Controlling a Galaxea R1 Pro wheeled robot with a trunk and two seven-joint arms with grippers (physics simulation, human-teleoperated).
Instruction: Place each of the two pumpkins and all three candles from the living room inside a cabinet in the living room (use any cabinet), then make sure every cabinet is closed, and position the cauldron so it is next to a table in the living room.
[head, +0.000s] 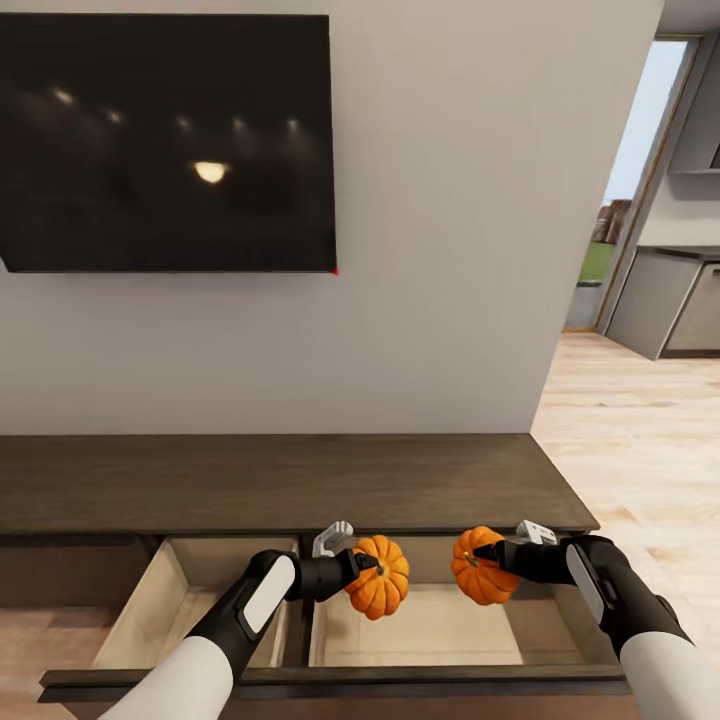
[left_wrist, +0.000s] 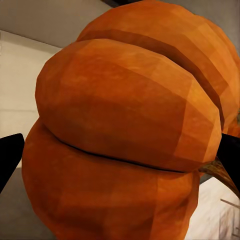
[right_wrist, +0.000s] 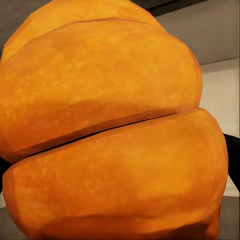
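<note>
The long dark-brown cabinet (head: 290, 480) runs along the wall with two drawers pulled out, showing pale insides. My left gripper (head: 366, 570) is shut on one orange pumpkin (head: 380, 588) (left_wrist: 125, 130), held above the right drawer (head: 440, 625). My right gripper (head: 488, 558) is shut on the second pumpkin (head: 482, 575) (right_wrist: 110, 130), also hanging over that right drawer. The two pumpkins hang side by side, a small gap apart. Candles, cauldron and table are out of view.
A large black TV (head: 165, 140) hangs on the wall above the cabinet. The left drawer (head: 190, 600) is open too. At the right, wooden floor (head: 640, 440) leads to a doorway with grey kitchen units (head: 670, 300).
</note>
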